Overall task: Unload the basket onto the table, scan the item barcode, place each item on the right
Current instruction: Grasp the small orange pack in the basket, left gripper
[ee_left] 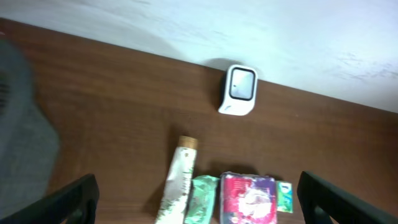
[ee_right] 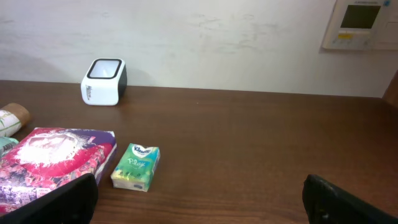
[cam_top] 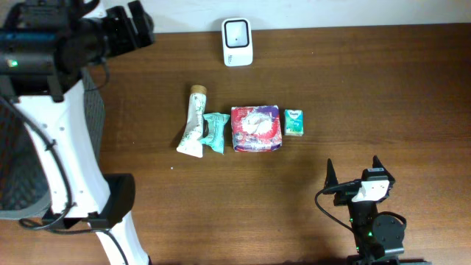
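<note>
A: Left gripper (cam_top: pixel 132 26)?
B: Fingers spread wide, empty, above the far left corner of the dark brown wooden table (cam_top: pixel 383 81).
A: Right gripper (cam_top: pixel 353 168)?
B: Spread too, empty, near edge.
A: Items?
B: Row mid-table, untouched: white tube with tan cap (cam_top: pixel 193 121), teal crinkly packet (cam_top: pixel 214 132), red-and-purple floral soft pack (cam_top: pixel 255 128), small green tissue pack (cam_top: pixel 294 122).
A: Scanner?
B: White boxy barcode scanner (cam_top: pixel 237 41) behind the row, apart.
</note>
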Robot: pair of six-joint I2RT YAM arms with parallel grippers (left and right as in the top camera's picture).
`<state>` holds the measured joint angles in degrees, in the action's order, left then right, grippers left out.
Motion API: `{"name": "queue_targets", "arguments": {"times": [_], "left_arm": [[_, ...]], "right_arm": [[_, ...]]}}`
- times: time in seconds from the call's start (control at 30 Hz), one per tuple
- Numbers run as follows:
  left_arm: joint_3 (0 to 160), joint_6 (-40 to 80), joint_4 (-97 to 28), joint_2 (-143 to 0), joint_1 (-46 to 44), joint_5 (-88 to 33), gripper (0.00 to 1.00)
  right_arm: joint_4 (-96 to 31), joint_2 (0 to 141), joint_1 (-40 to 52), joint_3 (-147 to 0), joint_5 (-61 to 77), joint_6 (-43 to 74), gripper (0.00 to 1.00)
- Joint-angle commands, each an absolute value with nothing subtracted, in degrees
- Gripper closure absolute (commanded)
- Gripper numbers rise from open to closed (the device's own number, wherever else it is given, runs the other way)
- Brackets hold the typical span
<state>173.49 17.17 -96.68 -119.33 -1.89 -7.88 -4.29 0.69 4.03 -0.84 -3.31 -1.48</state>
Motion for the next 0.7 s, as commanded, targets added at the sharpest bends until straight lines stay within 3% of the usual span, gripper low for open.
{"name": "queue_targets", "arguments": {"times": [0.0,0.2,0.3,0.43,0.67], "left_arm": [[171.81,13.13,-96.71,-113.8,4.25,-7.01,0.01],[154.08,13.17,-96.71,-111.13,19.97,-6.68,0.01],[148.16,16.05,-96.71,-111.13,23.94,1.67,0.01],[147.13,16.25,-96.71,-111.59,28.97,2.92,0.01],[131.52,31.38,-93.1,-112.62,33.15,14.48,0.01]], "right_arm": [[-4.51,0.36,3.73,-0.32,-3.22,-1.26,0.01],[-4.51,0.36,3.73,-0.32,-3.22,-1.26,0.02],[-4.51,0.36,3.73,-0.32,-3.22,-1.28,0.02],[-4.51,0.36,3.73,-0.32,-3.22,-1.26,0.01],[-4.51,0.36,3.73,-0.32,-3.22,-1.26,0.01]]}}
